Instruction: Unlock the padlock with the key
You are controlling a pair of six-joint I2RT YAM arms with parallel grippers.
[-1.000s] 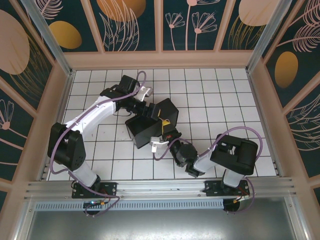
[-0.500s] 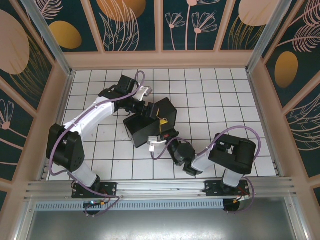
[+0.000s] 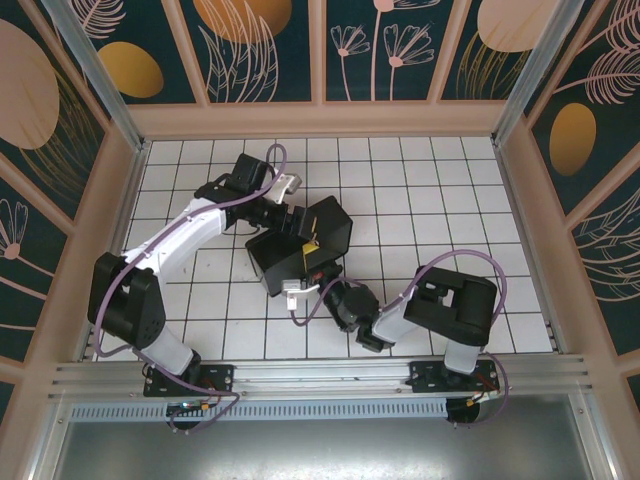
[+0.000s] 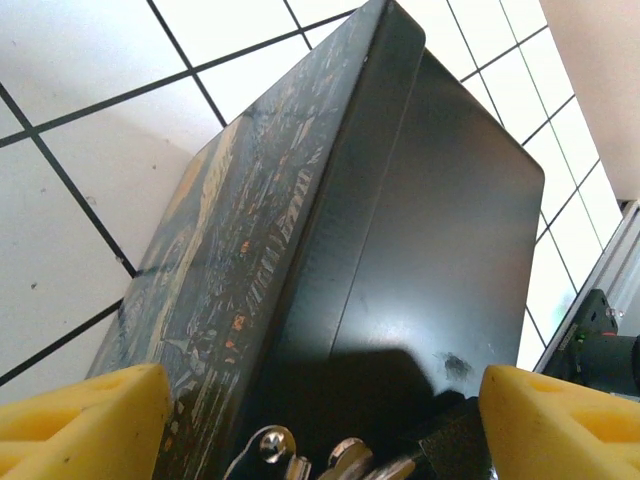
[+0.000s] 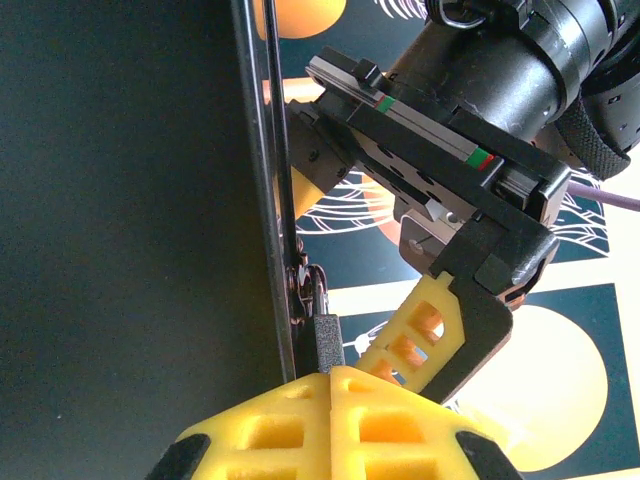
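Observation:
A black box (image 3: pixel 285 262) with a painted lid (image 4: pixel 230 260) stands tilted on the tiled floor. My left gripper (image 4: pixel 320 412) spans it from behind, one yellow finger (image 4: pixel 85 425) against the lid and the other on the far side. In the right wrist view, the small dark padlock (image 5: pixel 327 345) hangs from the latch on the box's edge. Its thin shackle (image 5: pixel 312 285) passes through the latch. My right gripper (image 5: pixel 330 378) is shut right by the padlock body, at the box's front (image 3: pixel 320 267). Shiny latch metal (image 4: pixel 265 445) shows at the bottom of the left wrist view. The key is hidden.
White tiled floor (image 3: pixel 430 200) lies free to the right of and behind the box. Wooden walls with painted panels (image 3: pixel 320 115) enclose the floor. An aluminium rail (image 3: pixel 320 375) runs along the near edge by the arm bases.
My right arm has swung left, bringing its wrist and elbow closer in under the box's front. The left gripper and box have shifted slightly left. Both grips look unchanged.

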